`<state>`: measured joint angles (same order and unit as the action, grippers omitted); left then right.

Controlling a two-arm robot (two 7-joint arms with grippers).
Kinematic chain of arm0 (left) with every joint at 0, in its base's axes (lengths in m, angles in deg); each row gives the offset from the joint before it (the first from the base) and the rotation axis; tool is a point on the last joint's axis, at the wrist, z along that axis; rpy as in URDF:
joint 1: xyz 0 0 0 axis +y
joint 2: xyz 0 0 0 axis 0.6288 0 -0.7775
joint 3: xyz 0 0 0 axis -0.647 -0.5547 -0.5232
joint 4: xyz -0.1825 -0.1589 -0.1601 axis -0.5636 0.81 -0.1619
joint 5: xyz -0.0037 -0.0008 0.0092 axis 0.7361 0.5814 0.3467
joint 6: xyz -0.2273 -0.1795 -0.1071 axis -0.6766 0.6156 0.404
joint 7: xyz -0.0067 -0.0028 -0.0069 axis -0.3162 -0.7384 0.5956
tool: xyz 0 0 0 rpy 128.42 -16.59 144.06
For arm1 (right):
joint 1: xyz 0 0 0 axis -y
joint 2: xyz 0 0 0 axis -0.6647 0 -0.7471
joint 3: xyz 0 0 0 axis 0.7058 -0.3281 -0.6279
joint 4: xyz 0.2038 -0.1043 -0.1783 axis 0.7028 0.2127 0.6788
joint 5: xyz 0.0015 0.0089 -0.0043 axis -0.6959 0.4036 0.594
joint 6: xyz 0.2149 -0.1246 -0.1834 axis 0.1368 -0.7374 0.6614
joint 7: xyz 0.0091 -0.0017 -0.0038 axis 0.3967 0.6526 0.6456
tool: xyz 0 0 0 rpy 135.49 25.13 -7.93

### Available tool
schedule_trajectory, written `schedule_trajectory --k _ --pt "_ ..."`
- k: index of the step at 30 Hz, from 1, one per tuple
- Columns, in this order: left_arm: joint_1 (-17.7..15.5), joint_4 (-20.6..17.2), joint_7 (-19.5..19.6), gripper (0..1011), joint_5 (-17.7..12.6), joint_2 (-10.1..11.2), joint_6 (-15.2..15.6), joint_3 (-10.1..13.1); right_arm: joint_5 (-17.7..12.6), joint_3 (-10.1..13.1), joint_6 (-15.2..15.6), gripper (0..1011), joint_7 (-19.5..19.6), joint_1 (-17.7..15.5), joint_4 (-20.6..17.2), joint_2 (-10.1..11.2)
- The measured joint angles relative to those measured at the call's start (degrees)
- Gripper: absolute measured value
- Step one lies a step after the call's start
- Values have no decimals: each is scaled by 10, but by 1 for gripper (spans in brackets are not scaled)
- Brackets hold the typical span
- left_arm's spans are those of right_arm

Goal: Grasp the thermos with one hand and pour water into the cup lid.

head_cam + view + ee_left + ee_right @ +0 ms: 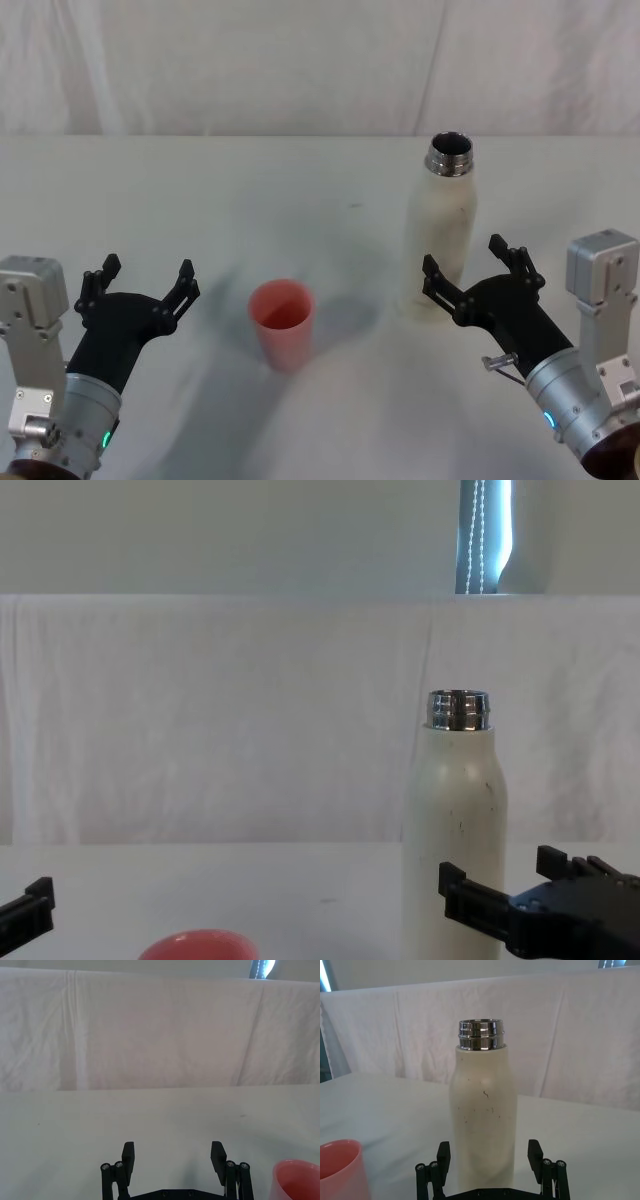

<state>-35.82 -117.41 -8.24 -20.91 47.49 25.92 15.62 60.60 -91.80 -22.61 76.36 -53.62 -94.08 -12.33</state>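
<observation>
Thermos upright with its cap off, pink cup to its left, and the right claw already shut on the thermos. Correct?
Not quite. The right claw is open, its fingers just short of the thermos and not touching it, as the head view shows. The rest stands: thermos upright and uncapped, cup to its left.

Thermos cream-white, dark specks (steel neck shiny); cup lid pink-red; tablecloth white.
</observation>
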Motion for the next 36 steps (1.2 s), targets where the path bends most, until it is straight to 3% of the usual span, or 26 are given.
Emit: schedule_trajectory --k 36 --pt "0 0 0 1001 0 0 0 0 -5 -16 26 1001 -11 69 48 -3"
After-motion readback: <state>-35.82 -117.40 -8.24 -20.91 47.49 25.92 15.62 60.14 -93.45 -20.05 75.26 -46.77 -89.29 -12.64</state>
